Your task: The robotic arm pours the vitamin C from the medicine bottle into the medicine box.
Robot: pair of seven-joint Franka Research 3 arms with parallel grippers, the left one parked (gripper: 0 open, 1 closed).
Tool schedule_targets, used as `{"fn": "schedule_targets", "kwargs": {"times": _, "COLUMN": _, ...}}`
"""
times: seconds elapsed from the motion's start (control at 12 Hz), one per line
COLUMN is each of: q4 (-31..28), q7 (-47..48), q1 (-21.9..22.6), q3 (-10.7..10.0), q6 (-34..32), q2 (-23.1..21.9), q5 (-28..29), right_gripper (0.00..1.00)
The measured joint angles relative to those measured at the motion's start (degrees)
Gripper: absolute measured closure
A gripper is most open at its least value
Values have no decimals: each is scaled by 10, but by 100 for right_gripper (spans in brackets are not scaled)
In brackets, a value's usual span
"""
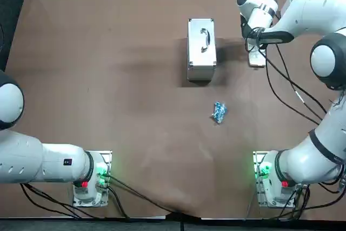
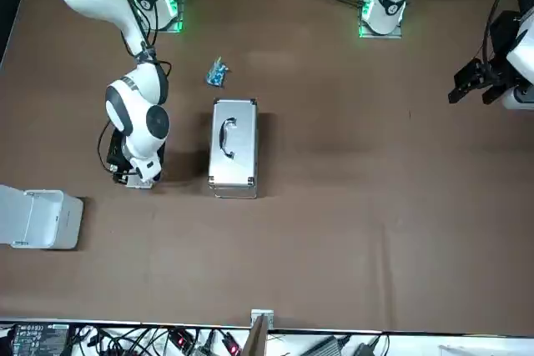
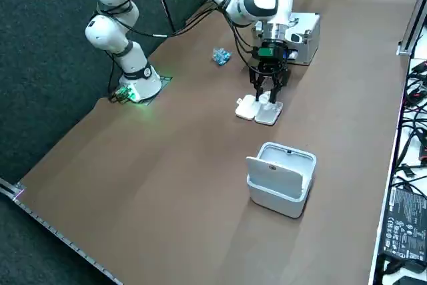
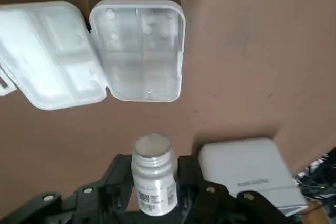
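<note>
My right gripper is shut on a small white medicine bottle with a printed label. The bottle's top end faces the open medicine box. That box is clear plastic with several compartments, and its lid lies flat beside it. In the right side view the gripper hangs just above the medicine box on the brown table. From overhead the wrist covers the fingers, and only the medicine box shows beneath it.
A silver metal case with a handle lies close to the gripper, toward the table's middle. A blue packet lies nearer the bases. A white open-topped bin stands beyond the medicine box.
</note>
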Motion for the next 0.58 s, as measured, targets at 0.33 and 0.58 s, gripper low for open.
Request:
{"fn": "schedule_targets", "kwargs": {"times": 0.33, "q4": 13, "q7": 1, "q1": -6, "q3": -3, "q6": 3, "q2": -2, "q5": 64, "right_gripper": 53}}
{"fn": "schedule_targets", "kwargs": {"times": 0.58, "q4": 20, "q7": 1, "q1": -10, "q3": -5, "q6": 9, "q2": -13, "q5": 128, "right_gripper": 53}}
